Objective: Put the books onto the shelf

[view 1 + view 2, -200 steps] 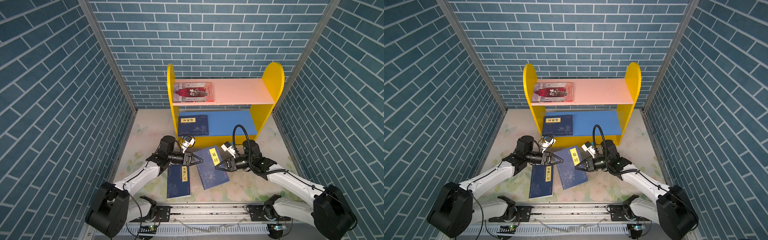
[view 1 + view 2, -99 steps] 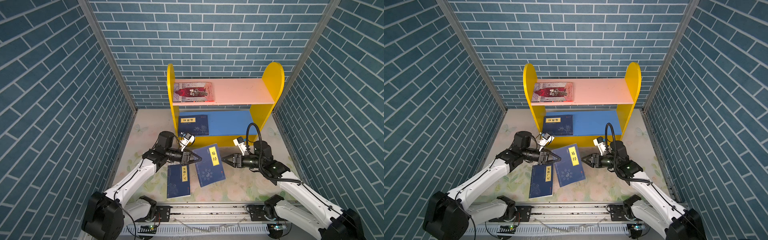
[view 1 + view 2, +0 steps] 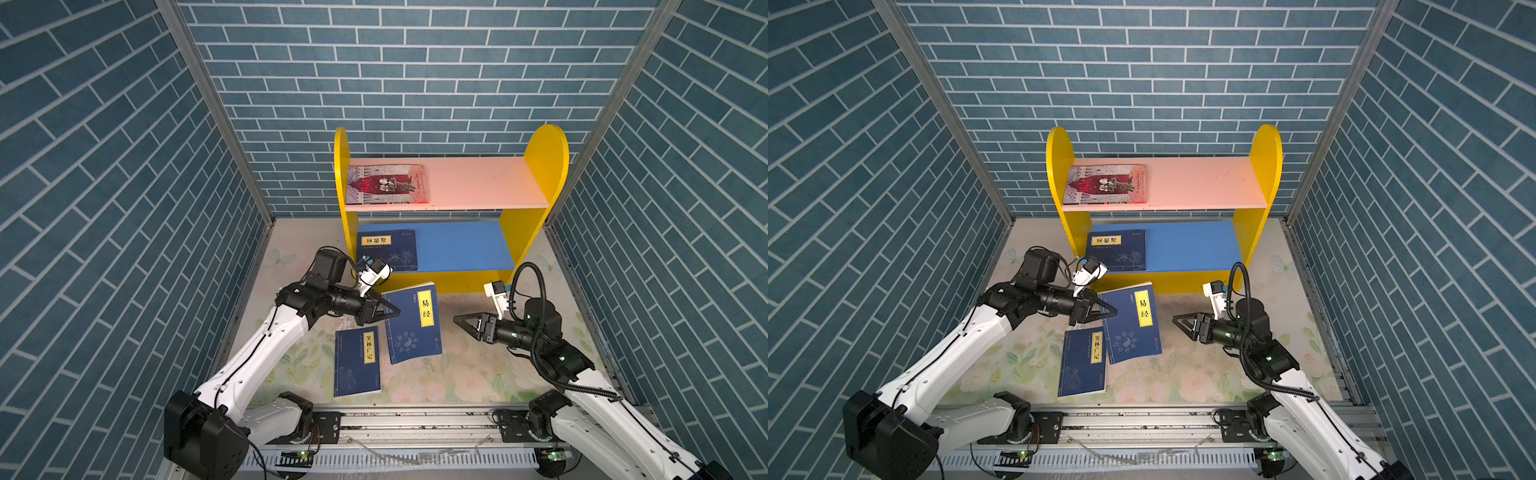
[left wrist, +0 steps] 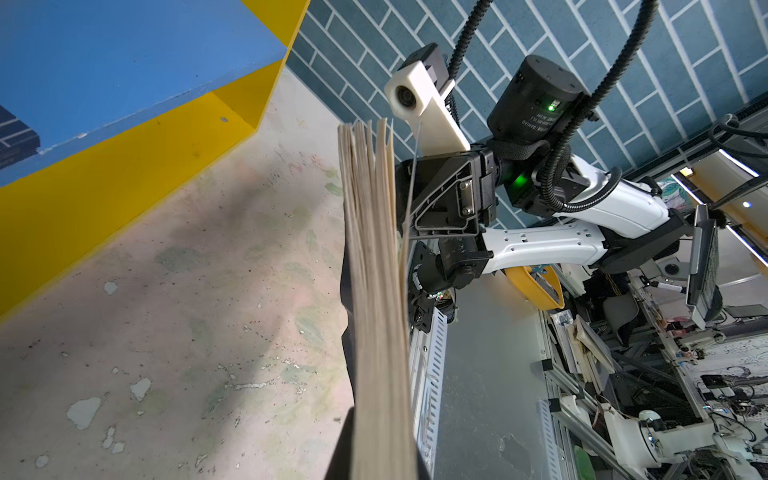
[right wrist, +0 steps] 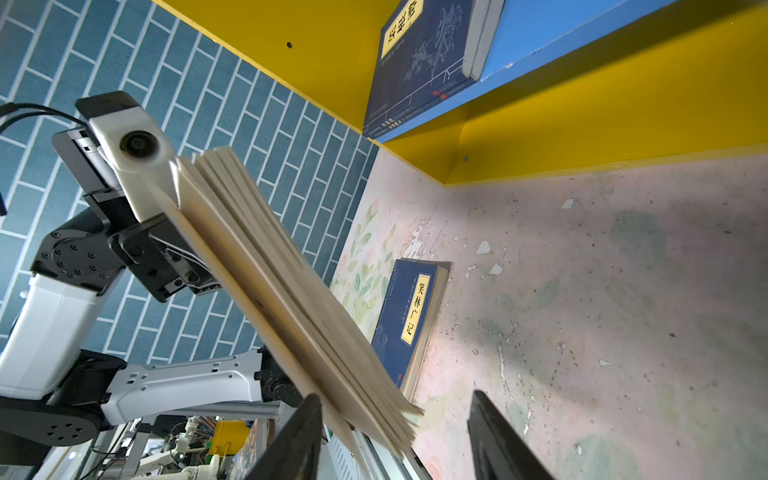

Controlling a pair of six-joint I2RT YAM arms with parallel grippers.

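My left gripper [image 3: 392, 311] is shut on the left edge of a navy book [image 3: 412, 324] with a yellow label, holding it tilted above the floor in front of the shelf [image 3: 544, 166]. The left wrist view shows that book's page edges [image 4: 374, 270] running up from the jaws. My right gripper [image 3: 456, 320] stands open just right of the book, apart from it, with nothing between its fingers [image 5: 494, 440]. A second navy book [image 3: 357, 361] lies flat on the floor. Another navy book [image 3: 386, 249] lies on the blue lower board, and a grey-and-red book [image 3: 386, 185] on the pink upper board.
Blue brick-patterned walls close in the left, right and back. A metal rail [image 3: 415, 424] carrying both arm bases runs along the front. The floor is a pale floral mat [image 3: 478, 374]. The right halves of the pink board [image 3: 478, 183] and blue board [image 3: 461, 245] are bare.
My right gripper has opened, let go of the book's right edge and drawn back to the right. The left gripper keeps hold of the book, now a little nearer the shelf.
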